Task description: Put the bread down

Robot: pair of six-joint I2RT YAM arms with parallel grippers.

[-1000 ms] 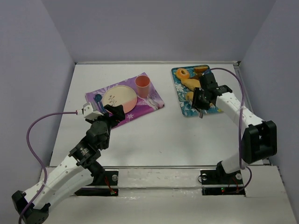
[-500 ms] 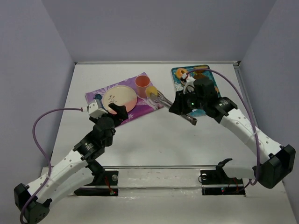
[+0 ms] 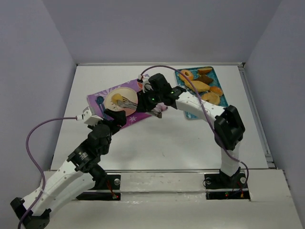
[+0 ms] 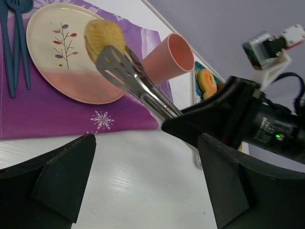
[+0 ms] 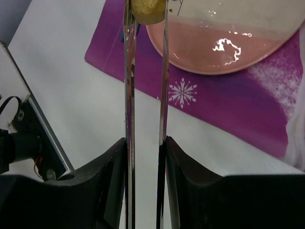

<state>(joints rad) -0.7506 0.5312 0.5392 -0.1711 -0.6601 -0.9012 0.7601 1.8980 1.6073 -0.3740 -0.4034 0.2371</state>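
Observation:
My right gripper (image 3: 151, 101) is shut on metal tongs (image 3: 129, 101), and the tongs pinch a round golden bread roll (image 3: 116, 99). The roll hangs over the left part of the pink and cream plate (image 3: 109, 102) on the purple placemat (image 3: 143, 114). In the right wrist view the tongs (image 5: 129, 95) run between my fingers (image 5: 110, 162) to the roll (image 5: 147, 10) at the plate's (image 5: 224, 43) edge. The left wrist view shows the roll (image 4: 104, 34), tongs (image 4: 138, 83) and plate (image 4: 52, 52). My left gripper (image 3: 114, 117) is open and empty, high by the placemat's near edge.
A blue tray (image 3: 209, 76) with several other breads (image 3: 200, 86) lies at the back right. A pink cup (image 4: 167, 57) stands on the placemat behind the plate. Blue forks (image 4: 14, 43) lie left of the plate. My right arm stretches across the table's middle.
My right arm has swung left from the tray, carrying the roll in the tongs to above the plate. My left arm shifted only slightly.

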